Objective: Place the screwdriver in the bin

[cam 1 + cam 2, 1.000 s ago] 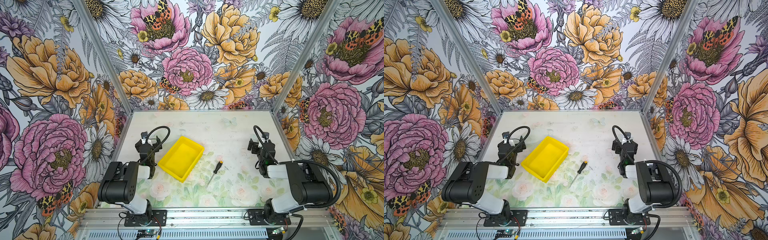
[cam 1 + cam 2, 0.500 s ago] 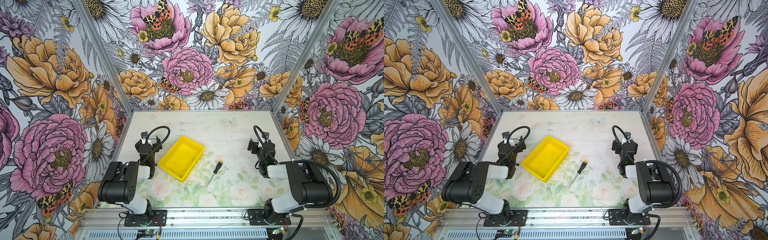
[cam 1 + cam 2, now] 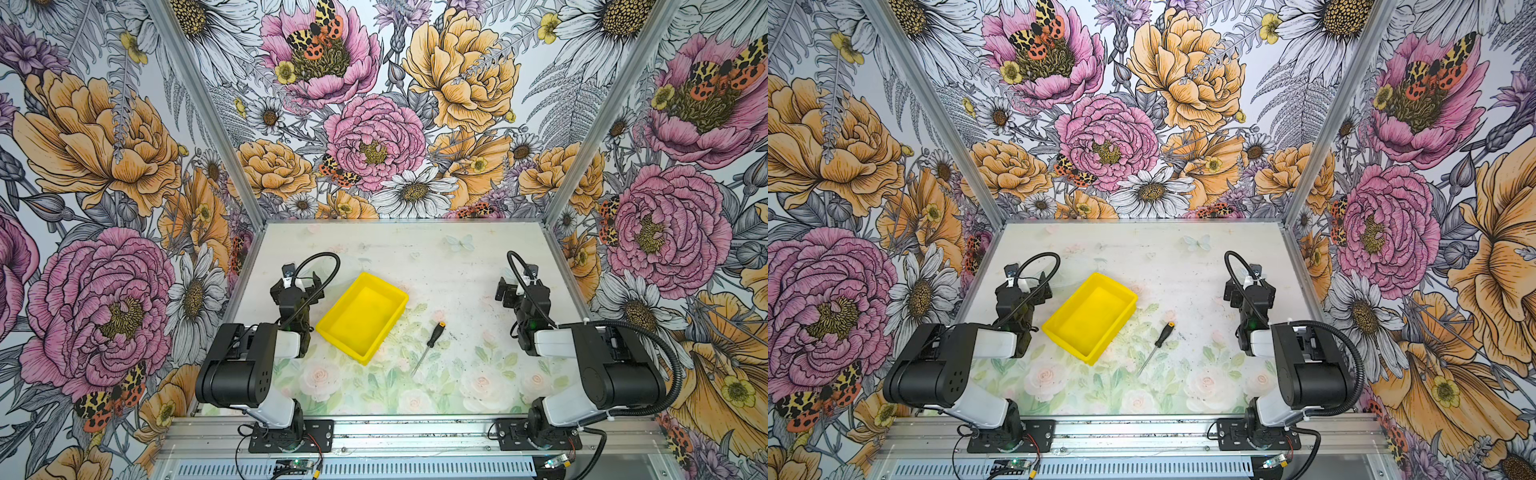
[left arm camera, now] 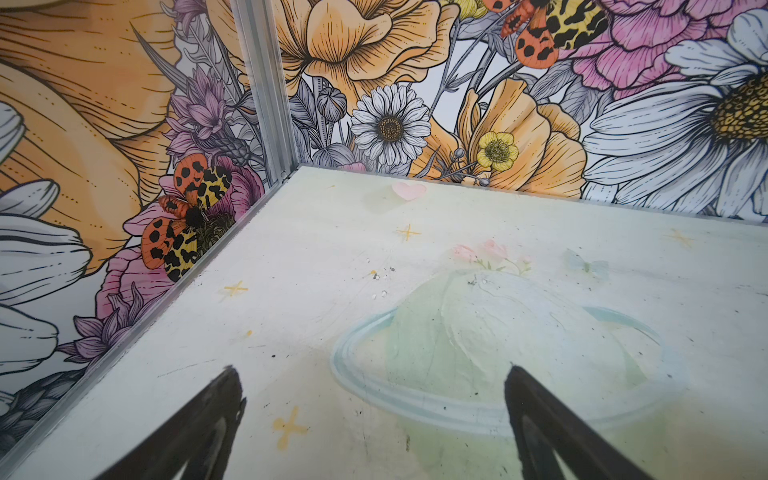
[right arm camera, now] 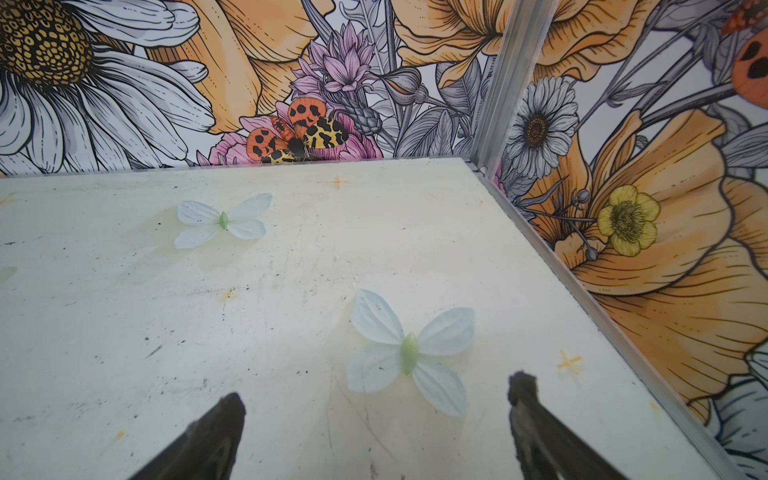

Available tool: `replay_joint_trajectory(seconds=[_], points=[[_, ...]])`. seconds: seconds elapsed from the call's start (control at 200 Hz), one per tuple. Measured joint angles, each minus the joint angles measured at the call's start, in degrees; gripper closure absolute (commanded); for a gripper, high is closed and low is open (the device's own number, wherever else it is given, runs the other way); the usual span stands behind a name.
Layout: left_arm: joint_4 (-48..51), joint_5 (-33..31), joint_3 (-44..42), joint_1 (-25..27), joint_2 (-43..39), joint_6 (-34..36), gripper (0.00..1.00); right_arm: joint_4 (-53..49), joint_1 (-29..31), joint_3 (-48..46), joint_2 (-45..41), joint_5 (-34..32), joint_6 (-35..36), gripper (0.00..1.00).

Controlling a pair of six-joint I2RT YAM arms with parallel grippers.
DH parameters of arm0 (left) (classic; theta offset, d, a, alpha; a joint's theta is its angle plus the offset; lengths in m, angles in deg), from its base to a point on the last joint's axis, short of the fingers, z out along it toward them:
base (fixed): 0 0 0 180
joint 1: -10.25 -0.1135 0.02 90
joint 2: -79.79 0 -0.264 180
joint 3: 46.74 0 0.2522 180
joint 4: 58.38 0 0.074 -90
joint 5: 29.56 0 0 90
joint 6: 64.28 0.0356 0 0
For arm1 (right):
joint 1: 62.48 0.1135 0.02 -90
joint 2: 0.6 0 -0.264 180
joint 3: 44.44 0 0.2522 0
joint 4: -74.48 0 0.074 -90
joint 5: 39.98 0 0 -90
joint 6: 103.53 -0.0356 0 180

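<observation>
Screwdriver [image 3: 429, 345] well apart from right pincer [image 5: 379, 395]

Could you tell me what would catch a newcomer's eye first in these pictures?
The bright yellow bin stands out, angled, left of centre on the table. Just right of it the screwdriver lies flat, apart from it. Walls covered in huge printed flowers surround everything.

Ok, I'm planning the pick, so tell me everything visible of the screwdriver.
The screwdriver is slim: a black handle with an orange-yellow butt cap and a thin silver shaft that looks like metal. It lies flat on the table, diagonal in both top views, cap toward the back wall, tip toward the front. In those views it sits just right of the yellow bin, outside it and not touching. Only the table touches it.
</observation>
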Motion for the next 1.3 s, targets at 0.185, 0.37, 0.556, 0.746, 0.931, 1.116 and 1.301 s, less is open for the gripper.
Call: replay_joint_trajectory(seconds=[0.185,0.37,0.556,0.746,0.931,1.116,1.301], points=[[0.0,0.0,0.0,0.0,0.0,0.0,0.01,0.2,0.0,0.0,0.0,0.0,0.0,0.01],[4.7,-0.6,0.3,0.0,-4.2,0.0,0.01,-7.9,0.7,2.3,-4.3,-0.3,0.0,0.00],[17.0,-1.1,5.8,0.0,-9.8,-0.1,0.01,-23.6,4.2,9.3,-13.5,-2.8,-2.3,0.01],[28.1,-0.4,7.6,0.2,-17.2,-1.4,0.01,-44.1,8.0,16.3,-19.0,-7.0,-11.0,0.01],[35.8,0.6,8.1,4.4,-21.7,-1.7,0.01,-61.7,9.4,21.9,-19.1,-6.3,-20.3,0.01],[42.4,4.6,8.5,9.1,-26.2,-2.1,0.01,-70.3,15.8,21.5,-20.9,-4.3,-29.8,0.01],[49.6,6.9,8.9,13.9,-30.9,-2.9,0.01,-72.1,23.4,20.5,-21.5,-2.9,-38.2,0.01]])
